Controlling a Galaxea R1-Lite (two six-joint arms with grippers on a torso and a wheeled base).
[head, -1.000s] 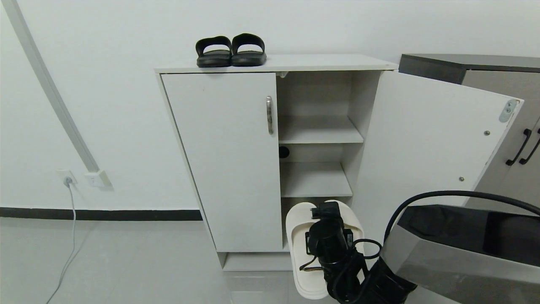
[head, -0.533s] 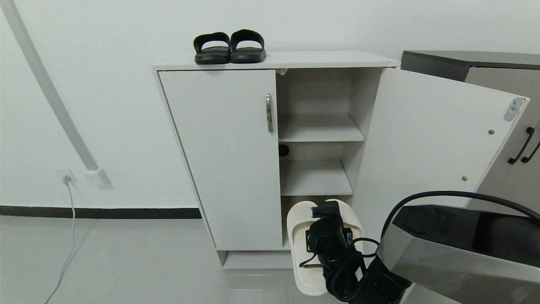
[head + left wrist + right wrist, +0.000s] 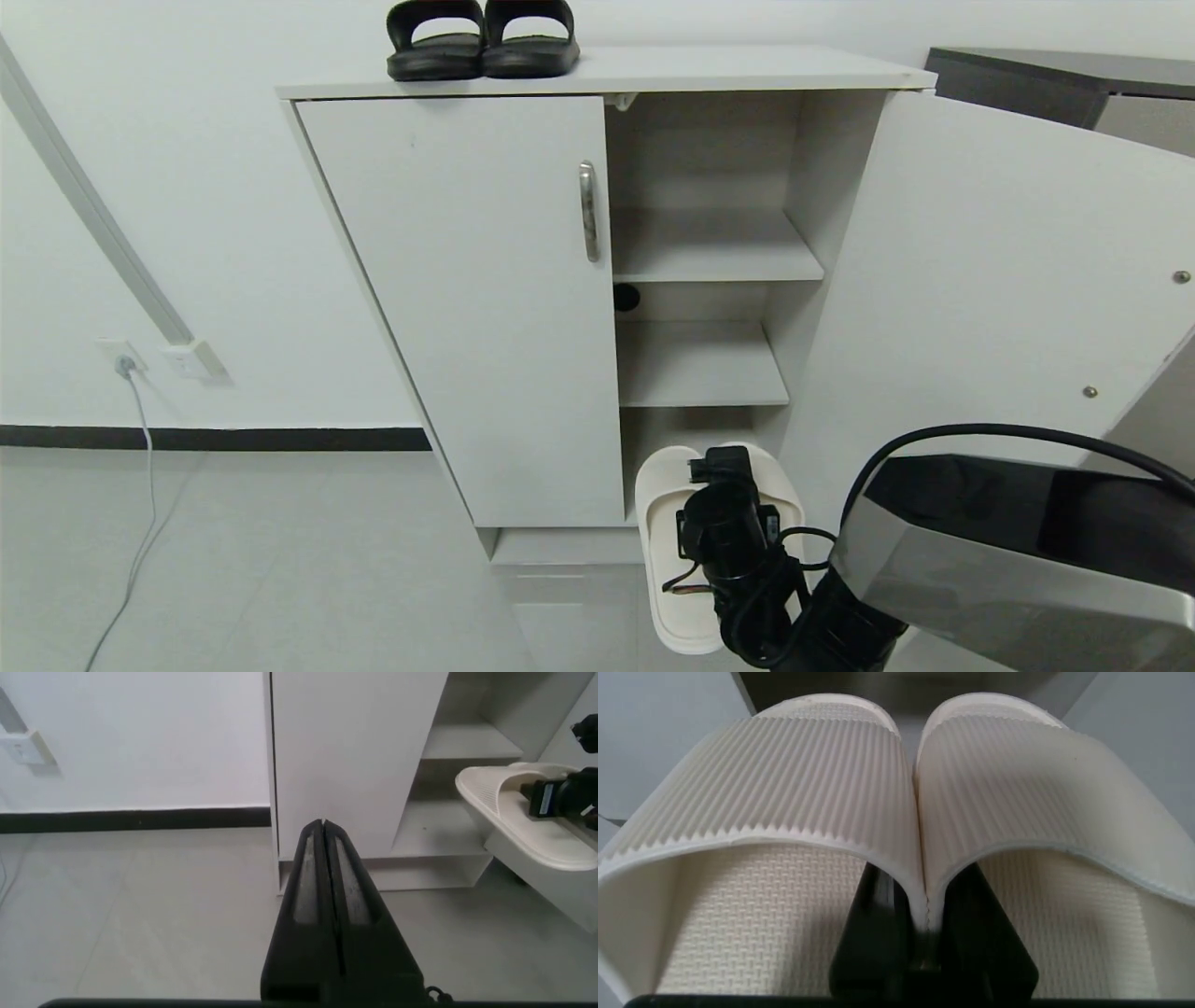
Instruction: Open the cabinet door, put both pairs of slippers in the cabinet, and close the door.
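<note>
A white cabinet (image 3: 448,308) stands against the wall; its right door (image 3: 980,299) is swung open, its left door shut. A pair of black slippers (image 3: 481,39) rests on the cabinet top. My right gripper (image 3: 714,467) is shut on the touching inner straps of a pair of white slippers (image 3: 665,523), held side by side just in front of the lowest compartment; the ribbed straps (image 3: 813,784) show close up in the right wrist view. My left gripper (image 3: 322,835) is shut and empty, pointing at the lower part of the cabinet's shut left door, with the white slippers (image 3: 523,812) off to its side.
Two bare shelves (image 3: 709,257) sit inside the open half. A grey cabinet (image 3: 1055,79) stands right of the open door. A wall socket with a cable (image 3: 121,364) and a slanted conduit are on the left wall. Tiled floor (image 3: 233,560) lies open at left.
The head view has shifted closer to the cabinet and downward, so the cabinet looks larger. The right gripper with the white slippers stays at the bottom opening.
</note>
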